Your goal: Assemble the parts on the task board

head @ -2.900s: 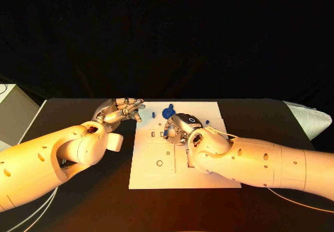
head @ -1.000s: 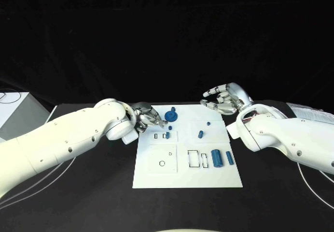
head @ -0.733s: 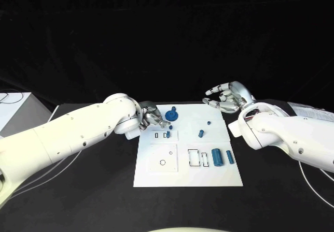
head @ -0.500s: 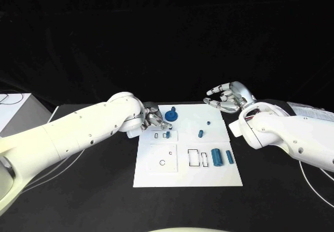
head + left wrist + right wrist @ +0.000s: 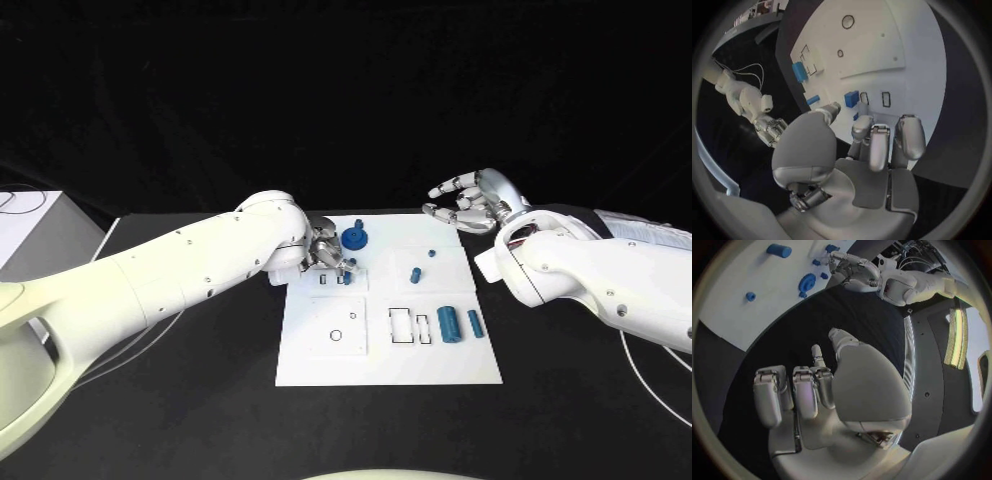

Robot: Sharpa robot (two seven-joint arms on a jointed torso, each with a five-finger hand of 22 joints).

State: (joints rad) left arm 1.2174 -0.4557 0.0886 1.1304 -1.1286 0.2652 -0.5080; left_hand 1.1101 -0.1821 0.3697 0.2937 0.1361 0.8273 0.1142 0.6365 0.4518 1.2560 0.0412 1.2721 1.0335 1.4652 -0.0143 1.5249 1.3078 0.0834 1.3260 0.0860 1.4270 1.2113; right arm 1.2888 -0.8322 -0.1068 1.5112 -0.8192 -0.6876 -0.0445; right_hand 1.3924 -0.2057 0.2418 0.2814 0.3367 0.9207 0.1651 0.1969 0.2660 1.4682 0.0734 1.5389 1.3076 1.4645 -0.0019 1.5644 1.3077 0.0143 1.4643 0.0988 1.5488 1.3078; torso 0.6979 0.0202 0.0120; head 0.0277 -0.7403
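Observation:
The white task board (image 5: 389,345) lies mid-table with several blue parts on it: a round part (image 5: 355,238) at the far left, small pegs (image 5: 415,274), and a cylinder (image 5: 450,325) with a bar (image 5: 475,323) beside it. My left hand (image 5: 325,249) hovers low over the board's far left, beside the round part. In the left wrist view my left hand (image 5: 861,150) has its fingers bent down over the board (image 5: 879,50), thumb and fingertips either side of a small blue peg (image 5: 857,116) with a gap showing. My right hand (image 5: 469,205) hangs off the far right corner, half curled and holding nothing (image 5: 817,390).
A white box (image 5: 29,225) stands at the table's left edge and a white padded bundle (image 5: 642,232) at its right edge. Empty slots (image 5: 410,325) are outlined in black mid-board. The round part (image 5: 807,282) and my left hand (image 5: 851,267) appear in the right wrist view.
My left hand has crept further over the board's far left, toward the round part and small pegs. The right hand has lifted off the board and stays raised at the far right corner.

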